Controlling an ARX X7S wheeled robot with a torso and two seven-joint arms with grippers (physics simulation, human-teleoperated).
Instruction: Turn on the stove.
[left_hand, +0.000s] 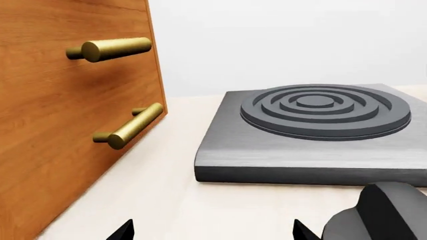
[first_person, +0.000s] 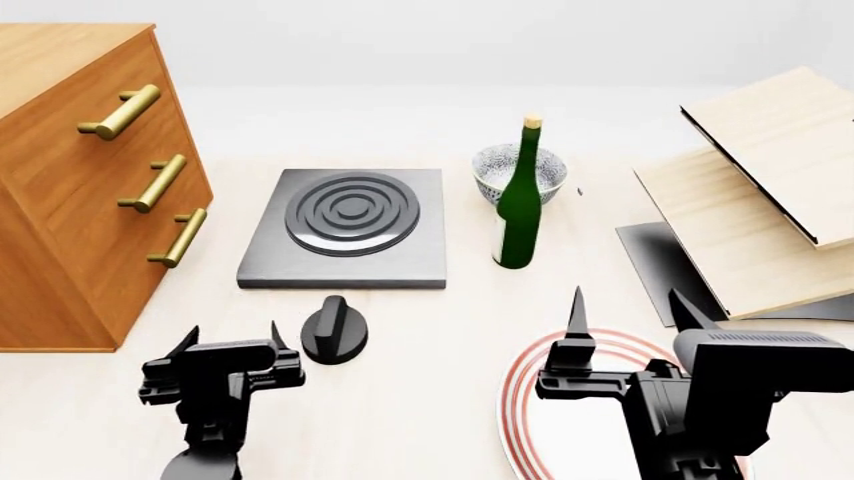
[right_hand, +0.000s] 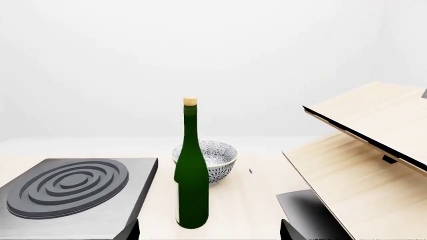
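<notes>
The stove (first_person: 344, 240) is a flat dark-grey slab with a ringed round burner (first_person: 352, 212) on the pale table. It also shows in the left wrist view (left_hand: 313, 140) and the right wrist view (right_hand: 73, 195). Its small black knob (first_person: 332, 328) lies on the table just in front of the slab; it also shows in the left wrist view (left_hand: 380, 215). My left gripper (first_person: 230, 343) is open and empty, just left of the knob and apart from it. My right gripper (first_person: 627, 308) is open and empty above a red-rimmed plate (first_person: 523, 395).
A wooden drawer cabinet (first_person: 74, 180) with brass handles stands left of the stove. A green bottle (first_person: 518, 200) and a patterned bowl (first_person: 497, 168) stand right of it. Pale wooden boards (first_person: 754, 200) on a thin black sheet (first_person: 661, 260) lie at the far right.
</notes>
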